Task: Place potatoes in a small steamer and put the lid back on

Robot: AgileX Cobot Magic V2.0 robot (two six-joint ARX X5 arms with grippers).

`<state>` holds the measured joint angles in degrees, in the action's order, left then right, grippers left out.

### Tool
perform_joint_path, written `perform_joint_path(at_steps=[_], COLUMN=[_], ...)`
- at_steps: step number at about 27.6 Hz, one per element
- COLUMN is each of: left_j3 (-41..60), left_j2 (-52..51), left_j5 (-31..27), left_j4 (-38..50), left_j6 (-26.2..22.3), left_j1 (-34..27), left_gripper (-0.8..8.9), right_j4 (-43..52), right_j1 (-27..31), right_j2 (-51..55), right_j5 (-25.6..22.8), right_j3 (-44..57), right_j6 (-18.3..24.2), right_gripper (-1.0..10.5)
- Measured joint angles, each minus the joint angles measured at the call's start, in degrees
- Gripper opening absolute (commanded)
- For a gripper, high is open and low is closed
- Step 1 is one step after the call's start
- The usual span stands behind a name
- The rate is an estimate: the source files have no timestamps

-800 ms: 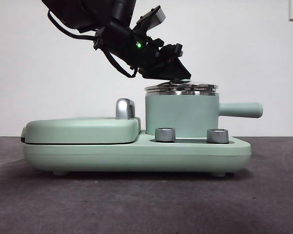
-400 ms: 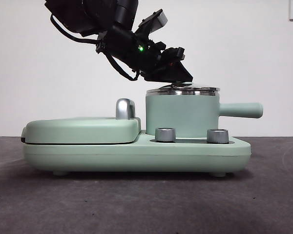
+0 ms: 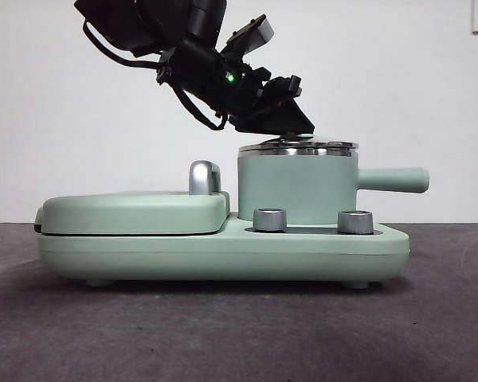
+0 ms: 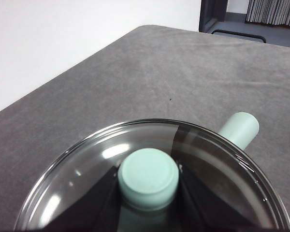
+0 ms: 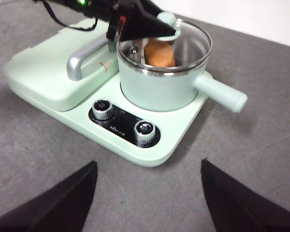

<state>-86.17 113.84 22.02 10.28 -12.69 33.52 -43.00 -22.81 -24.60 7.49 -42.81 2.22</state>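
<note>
**Lid on steamer, left gripper at the knob**

Left gripper (image 3: 291, 119) sits over the lid (image 4: 150, 164), jaws either side of the mint-green knob (image 4: 148, 178). In the left wrist view the dark jaws flank the knob closely, looks like touching it, but actual clamping can't be confirmed from these views. Arm comes in from upper left in the front view, tilted down toward the pot.

Lid lies flat on the small steamer (image 3: 296, 187), steel rim on steel rim, looks level. Straight side handle (image 3: 392, 180) sticks out away from the griddle side.

Inside the steamer: the potatoes (image 5: 159, 53), one orange-brown lump seen through the glass in the right wrist view.

Steamer stands on the green base unit (image 3: 223, 251), beside the closed griddle cover (image 3: 131, 211). Two control knobs (image 5: 123, 120) on the base in front of the pot.

Right gripper (image 5: 150, 198) is well back from the appliance, jaws spread wide, holding nothing.
</note>
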Motion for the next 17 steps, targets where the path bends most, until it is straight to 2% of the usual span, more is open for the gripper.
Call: perform_joint_path(at_steps=[13, 15, 17], left_j3=[-1.95, -1.95, -1.95], left_j2=[0.11, 0.11, 0.11], left_j5=[-0.96, -0.96, -0.96], left_j4=[-4.59, -4.59, -4.59], left_j6=[-2.80, -2.82, -2.82], left_j1=[0.22, 0.22, 0.22], left_gripper=[0.23, 0.50, 1.41], right_j4=[-0.55, -0.55, -0.55], right_j1=[0.00, 0.00, 0.00], right_j2=[0.00, 0.00, 0.00], right_j5=[0.00, 0.00, 0.00], right_j3=[0.00, 0.00, 0.00], right_j6=[-1.01, -1.01, -1.01], right_gripper=[3.4, 3.4, 3.4])
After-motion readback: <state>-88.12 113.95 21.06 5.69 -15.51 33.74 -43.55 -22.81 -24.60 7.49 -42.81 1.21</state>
